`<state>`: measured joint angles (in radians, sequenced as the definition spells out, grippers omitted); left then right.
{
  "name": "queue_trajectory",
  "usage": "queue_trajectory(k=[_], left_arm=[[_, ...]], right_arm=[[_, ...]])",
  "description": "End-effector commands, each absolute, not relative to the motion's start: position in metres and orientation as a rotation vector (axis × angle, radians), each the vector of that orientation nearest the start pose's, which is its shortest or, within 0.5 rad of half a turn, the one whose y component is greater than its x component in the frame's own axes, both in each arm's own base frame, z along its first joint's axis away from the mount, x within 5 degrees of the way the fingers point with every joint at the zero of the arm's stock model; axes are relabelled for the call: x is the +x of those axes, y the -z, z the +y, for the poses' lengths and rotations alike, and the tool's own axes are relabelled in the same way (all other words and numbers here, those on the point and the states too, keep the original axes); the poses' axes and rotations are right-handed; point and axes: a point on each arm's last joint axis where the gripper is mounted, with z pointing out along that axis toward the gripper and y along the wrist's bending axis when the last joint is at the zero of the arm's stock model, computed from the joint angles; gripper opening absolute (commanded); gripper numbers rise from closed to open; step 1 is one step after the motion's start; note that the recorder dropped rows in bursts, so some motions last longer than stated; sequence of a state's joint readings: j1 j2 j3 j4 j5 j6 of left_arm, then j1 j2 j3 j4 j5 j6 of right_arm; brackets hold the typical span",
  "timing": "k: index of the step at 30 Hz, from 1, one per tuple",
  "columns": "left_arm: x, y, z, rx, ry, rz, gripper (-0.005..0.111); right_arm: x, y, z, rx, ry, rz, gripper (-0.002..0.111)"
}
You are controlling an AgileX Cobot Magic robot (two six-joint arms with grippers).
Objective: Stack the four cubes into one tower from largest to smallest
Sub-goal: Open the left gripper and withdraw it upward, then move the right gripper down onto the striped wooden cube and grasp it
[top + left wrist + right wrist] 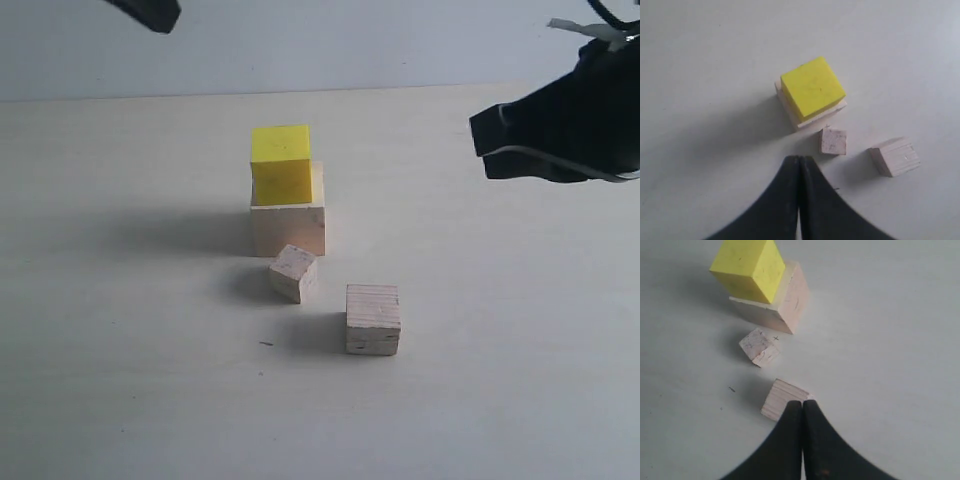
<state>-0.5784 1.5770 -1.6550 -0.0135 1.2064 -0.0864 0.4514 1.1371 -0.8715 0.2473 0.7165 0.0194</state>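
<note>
The bright yellow cube [280,163] rests on the largest pale wood cube [288,228], set toward its left edge, a two-block tower in the middle of the table. In front of it the smallest pale cube [294,273] lies turned at an angle. The layered-grain cube [373,319] sits further front and right. My left gripper [799,159] is shut and empty, hanging apart from the cubes; only its tip [150,12] shows at the exterior view's top left. My right gripper [803,402] is shut and empty, raised at the right [482,140], its tips in line with the layered cube [782,397].
The pale tabletop [120,350] runs back to a light wall [350,40]. A small dark mark [266,344] lies on the table left of the layered cube.
</note>
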Motion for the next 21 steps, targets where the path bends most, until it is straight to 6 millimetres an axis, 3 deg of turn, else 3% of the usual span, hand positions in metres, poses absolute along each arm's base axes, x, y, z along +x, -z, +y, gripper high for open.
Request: queue_trajectory(k=[1,4,9,15,21], left_arm=[[0.236,-0.394,-0.152,0.581,0.264,2.452,0.001],[0.210,-0.389,-0.134,0.573,0.269,2.407,0.001],[0.184,-0.371,-0.117,0.518,0.303,2.369,0.001],[0.177,-0.332,-0.114,0.533,0.269,2.511,0.001],[0.170,-0.304,-0.109,0.532,0.237,2.606,0.001]], right_arm=[[0.209,-0.307,0.120,-0.402,-0.493,2.477,0.000],[0.220,-0.312,0.125,-0.444,-0.483,2.491,0.000],[0.239,-0.320,0.136,-0.517,-0.467,2.492,0.000],[0.252,-0.322,0.143,-0.545,-0.468,2.543,0.000],[0.252,-0.299,0.141,-0.647,-0.375,2.721,0.003]])
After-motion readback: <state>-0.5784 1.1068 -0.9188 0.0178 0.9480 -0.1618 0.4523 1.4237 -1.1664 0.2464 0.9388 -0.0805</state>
